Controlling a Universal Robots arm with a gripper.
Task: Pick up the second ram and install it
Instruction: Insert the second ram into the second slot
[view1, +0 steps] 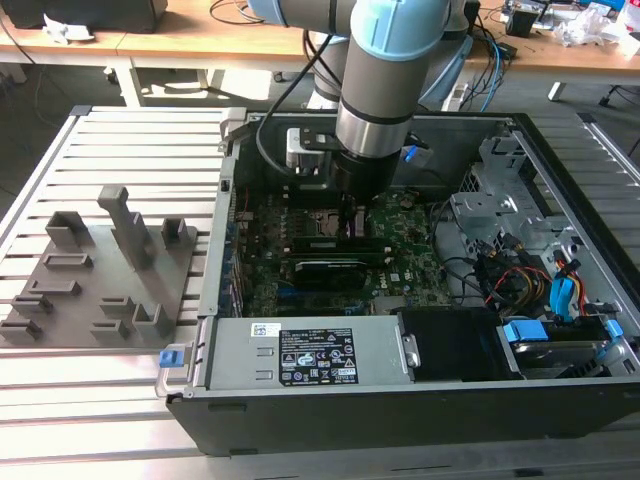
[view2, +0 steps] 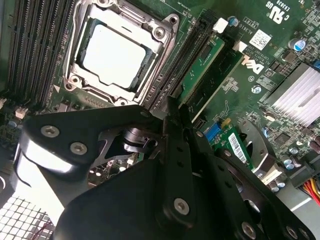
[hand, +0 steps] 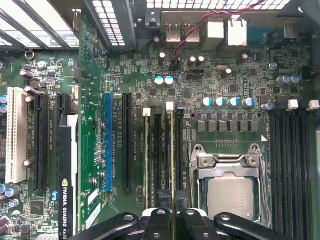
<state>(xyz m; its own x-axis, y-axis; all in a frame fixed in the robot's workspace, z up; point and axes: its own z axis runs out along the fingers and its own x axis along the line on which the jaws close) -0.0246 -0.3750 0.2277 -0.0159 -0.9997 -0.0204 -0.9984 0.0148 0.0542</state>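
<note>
The gripper (hand: 173, 205) is squeezed down narrow, with a finger (hand: 160, 216) on each side of the second ram (hand: 172, 150), so it's pinching the stick by its top edge. In the first wrist view the ram is edge-on, a thin yellowish line running from between the fingers up to a white clip (hand: 170, 105). It stands on edge in a slot just beside the socket (hand: 230, 195). I can't tell if it's fully seated.

In the second wrist view the gripper (view2: 172, 107) tips meet right at the near end of the ram (view2: 202, 67). The green board runs away from them along the slot, next to the socket (view2: 112, 50) with its bare silver chip.

A second thin stick (hand: 146, 160) sits parallel, a slot or so further from the socket, with its own white clip. Past that come long black slots and one blue slot (hand: 108, 142), then the black card (hand: 67, 175).

In the exterior view the arm (view1: 385, 90) reaches straight down into the open case (view1: 560, 180). The gripper (view1: 350, 205) is low over the motherboard (view1: 405, 240), near the socket (view1: 318, 222). The black card (view1: 325, 268) lies just in front, and the grey power supply (view1: 300, 355) is along the near edge. On the exterior view's left, right beside the case, a grey fixture plate (view1: 100, 270) sits on the slatted table (view1: 150, 130).
</note>
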